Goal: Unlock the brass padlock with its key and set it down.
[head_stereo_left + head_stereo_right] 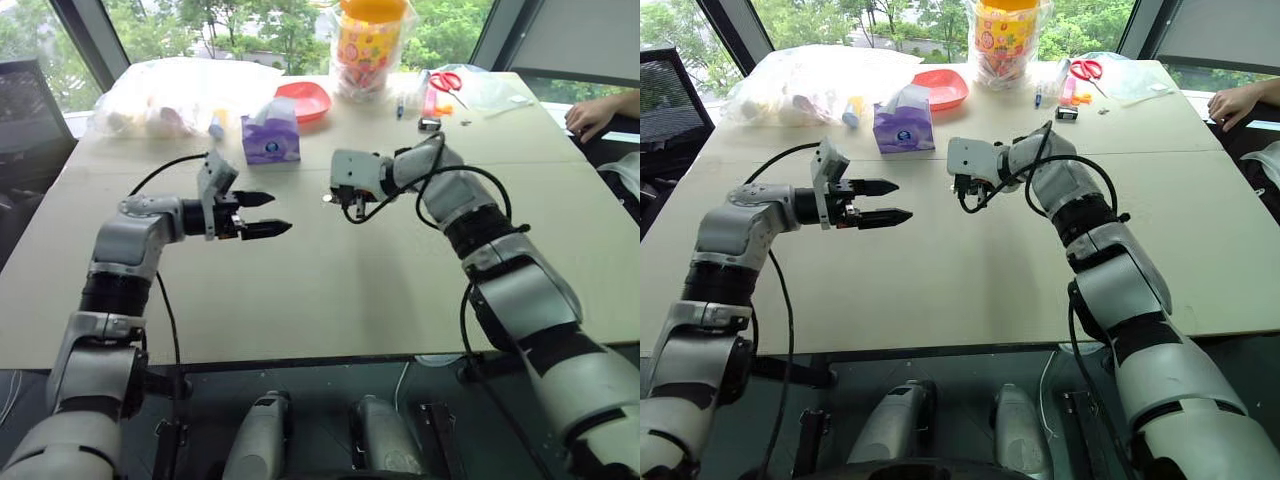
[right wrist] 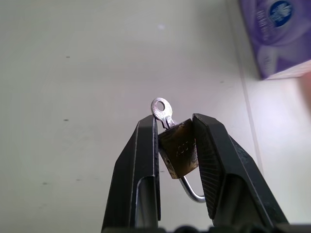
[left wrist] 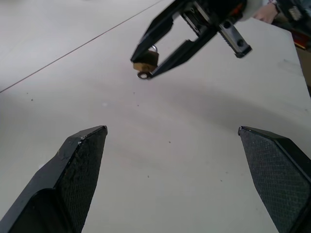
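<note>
Above the worktop (image 1: 330, 290), the left end effector (image 1: 268, 214) hangs with fingers spread wide and empty. Facing it just beyond, the right end effector (image 2: 175, 141) pinches the brass padlock (image 2: 181, 154) between its fingertips, the key (image 2: 162, 110) protruding from the lock.

brass padlock (image 2: 181, 154): stamped marks on its face, too small to read
tissue box (image 2: 282, 34): round blue logo, wording not legible
Other items: no readable text
</note>
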Robot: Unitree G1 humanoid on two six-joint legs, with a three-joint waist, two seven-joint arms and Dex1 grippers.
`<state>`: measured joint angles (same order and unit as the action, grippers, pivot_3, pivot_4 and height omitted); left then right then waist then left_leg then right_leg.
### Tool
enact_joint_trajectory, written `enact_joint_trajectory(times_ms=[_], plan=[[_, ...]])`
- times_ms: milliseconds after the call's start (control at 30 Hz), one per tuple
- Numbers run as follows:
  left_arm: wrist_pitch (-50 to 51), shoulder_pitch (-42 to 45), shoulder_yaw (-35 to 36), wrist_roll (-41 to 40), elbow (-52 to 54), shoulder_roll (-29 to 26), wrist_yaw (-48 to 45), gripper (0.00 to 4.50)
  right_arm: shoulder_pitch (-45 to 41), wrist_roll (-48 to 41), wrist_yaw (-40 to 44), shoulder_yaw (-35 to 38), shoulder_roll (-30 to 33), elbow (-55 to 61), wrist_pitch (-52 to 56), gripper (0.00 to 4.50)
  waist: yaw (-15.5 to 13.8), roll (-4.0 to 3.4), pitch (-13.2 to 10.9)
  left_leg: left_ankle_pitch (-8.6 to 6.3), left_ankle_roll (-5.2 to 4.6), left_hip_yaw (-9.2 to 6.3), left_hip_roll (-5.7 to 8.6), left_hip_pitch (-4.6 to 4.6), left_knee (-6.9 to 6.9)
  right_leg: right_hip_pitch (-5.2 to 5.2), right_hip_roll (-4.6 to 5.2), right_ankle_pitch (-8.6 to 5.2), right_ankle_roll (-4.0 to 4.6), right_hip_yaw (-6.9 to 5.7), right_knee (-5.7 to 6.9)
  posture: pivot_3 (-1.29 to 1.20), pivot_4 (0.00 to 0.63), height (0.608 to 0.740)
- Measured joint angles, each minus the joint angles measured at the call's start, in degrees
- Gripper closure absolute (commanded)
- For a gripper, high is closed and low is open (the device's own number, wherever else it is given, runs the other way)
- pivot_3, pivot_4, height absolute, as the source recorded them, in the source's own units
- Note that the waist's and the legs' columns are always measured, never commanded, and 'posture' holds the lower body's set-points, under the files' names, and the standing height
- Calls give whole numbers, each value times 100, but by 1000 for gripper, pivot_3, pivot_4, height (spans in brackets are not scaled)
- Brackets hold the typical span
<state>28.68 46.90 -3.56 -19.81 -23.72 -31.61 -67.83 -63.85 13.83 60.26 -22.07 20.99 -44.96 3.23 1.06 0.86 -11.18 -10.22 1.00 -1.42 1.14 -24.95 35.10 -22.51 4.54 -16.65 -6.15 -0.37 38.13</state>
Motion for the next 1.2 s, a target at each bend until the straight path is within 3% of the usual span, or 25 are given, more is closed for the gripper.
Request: enact_joint_trajectory(times_ms=[33,100,300,333,900,1167,1200], plan=[[-97,80,-39,60,-114,69,-50,0,231,-3,-2,-7,-77,-23,196,3997,0,0,0,0,0,3,1,-6,0,-5,0,-1,-1,0,-2,0,150,740],[-269,148,-135,152,-296,113,-115,0,445,-117,-83,122,-203,-46,458,2953,40,-6,-2,0,-1,20,0,-28,6,-39,4,1,-1,15,11,0,150,740],[-428,203,-233,259,-535,174,-255,0,309,-178,-2,266,-497,-285,1214,243,144,-1,1,0,-2,11,-2,27,6,17,0,3,2,12,15,0,150,740],[-429,201,-230,261,-524,163,-256,0,286,-178,-2,276,-521,-326,1269,60,148,-1,1,0,-1,11,-3,42,2,29,0,3,2,13,13,0,150,740],[257,-722,122,-15,980,-206,187,0,-830,104,954,24,-678,-2365,575,60,128,-2,4,-1,0,8,-9,47,-5,32,8,3,2,16,10,0,150,740],[766,-1288,399,-284,1844,-444,509,0,-881,113,716,83,-699,-2614,644,3802,117,6,14,-5,6,1,-10,78,-4,47,14,2,5,15,0,0,150,740],[807,-1288,405,-317,1867,-444,544,0,-877,114,706,83,-701,-2620,647,3825,117,6,14,-7,10,0,-9,87,-4,56,15,2,6,15,-1,0,150,740]])
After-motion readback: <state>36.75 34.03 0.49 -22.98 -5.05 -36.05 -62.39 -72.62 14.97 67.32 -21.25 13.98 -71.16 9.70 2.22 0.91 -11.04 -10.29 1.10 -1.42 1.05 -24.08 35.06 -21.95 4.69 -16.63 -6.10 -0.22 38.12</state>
